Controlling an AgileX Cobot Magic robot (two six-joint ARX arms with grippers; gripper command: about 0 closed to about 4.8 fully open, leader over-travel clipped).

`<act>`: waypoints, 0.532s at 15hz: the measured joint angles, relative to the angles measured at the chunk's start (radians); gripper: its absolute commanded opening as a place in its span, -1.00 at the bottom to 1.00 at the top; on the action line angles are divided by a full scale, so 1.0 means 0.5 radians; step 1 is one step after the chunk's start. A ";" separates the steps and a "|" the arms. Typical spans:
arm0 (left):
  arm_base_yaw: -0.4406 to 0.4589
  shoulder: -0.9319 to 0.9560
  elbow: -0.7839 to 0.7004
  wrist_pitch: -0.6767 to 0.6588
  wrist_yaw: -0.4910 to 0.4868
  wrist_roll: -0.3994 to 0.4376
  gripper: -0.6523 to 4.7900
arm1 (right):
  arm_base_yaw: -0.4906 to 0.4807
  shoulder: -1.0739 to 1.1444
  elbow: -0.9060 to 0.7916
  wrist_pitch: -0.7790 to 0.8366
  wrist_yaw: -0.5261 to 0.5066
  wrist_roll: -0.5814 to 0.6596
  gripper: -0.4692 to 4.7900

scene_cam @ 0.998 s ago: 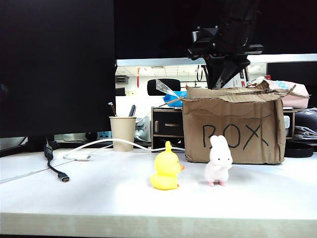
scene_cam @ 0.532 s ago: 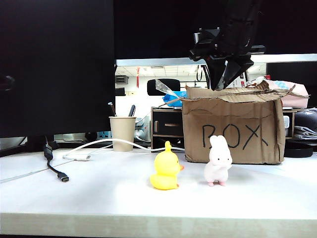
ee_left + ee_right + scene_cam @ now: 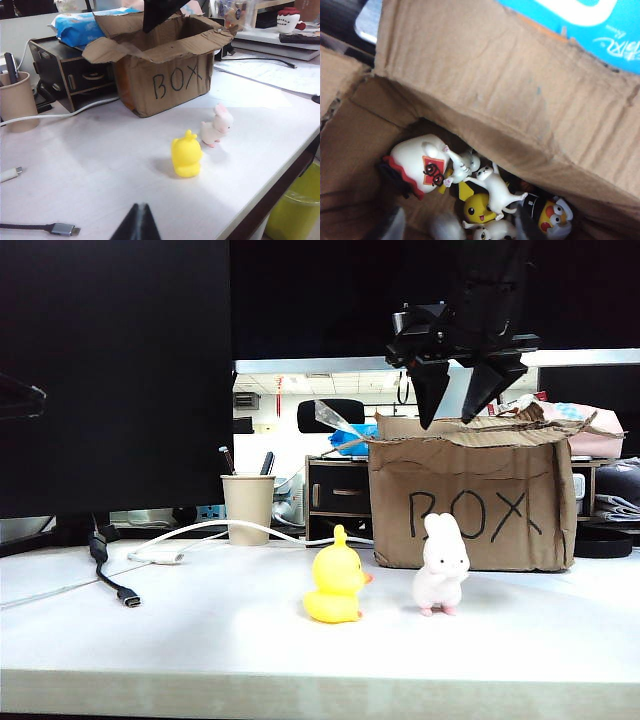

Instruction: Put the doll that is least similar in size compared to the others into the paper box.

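The paper box (image 3: 470, 502), brown cardboard marked "BOX", stands at the back right of the table. My right gripper (image 3: 455, 405) hangs just above its open top with its fingers spread apart. In the right wrist view that gripper (image 3: 457, 224) looks down into the paper box (image 3: 470, 75). A small whitish blur (image 3: 446, 229), probably the doll, lies loose between the blurred fingers, touching neither. My left gripper (image 3: 142, 207) is shut and empty, raised well above the near table, well short of the box (image 3: 165, 75).
A yellow duck (image 3: 335, 585) and a pale rabbit (image 3: 441, 565) stand in front of the box. Several other figures (image 3: 480, 205) lie inside it. A paper cup (image 3: 247, 508), cables (image 3: 115, 585) and a dark drawer unit (image 3: 338, 498) sit to the left. A yellow bin (image 3: 295, 215) stands past the table edge.
The right gripper's jaws have gone from nearly together to spread wide above the box. Duck, rabbit and box have not moved.
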 measured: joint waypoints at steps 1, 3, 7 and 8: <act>0.041 0.000 -0.001 0.000 0.010 0.000 -0.78 | 0.000 0.000 0.000 0.000 -0.006 0.000 -0.76; 0.329 0.000 0.000 0.000 0.014 0.001 -0.78 | 0.001 -0.030 0.000 -0.035 -0.053 -0.007 -0.84; 0.861 0.000 -0.001 0.000 -0.001 0.000 -0.78 | 0.001 -0.333 0.000 -0.067 -0.061 -0.007 -0.84; 0.929 0.000 -0.001 -0.001 -0.002 0.000 -0.78 | 0.001 -0.455 -0.001 -0.129 -0.066 -0.007 -0.84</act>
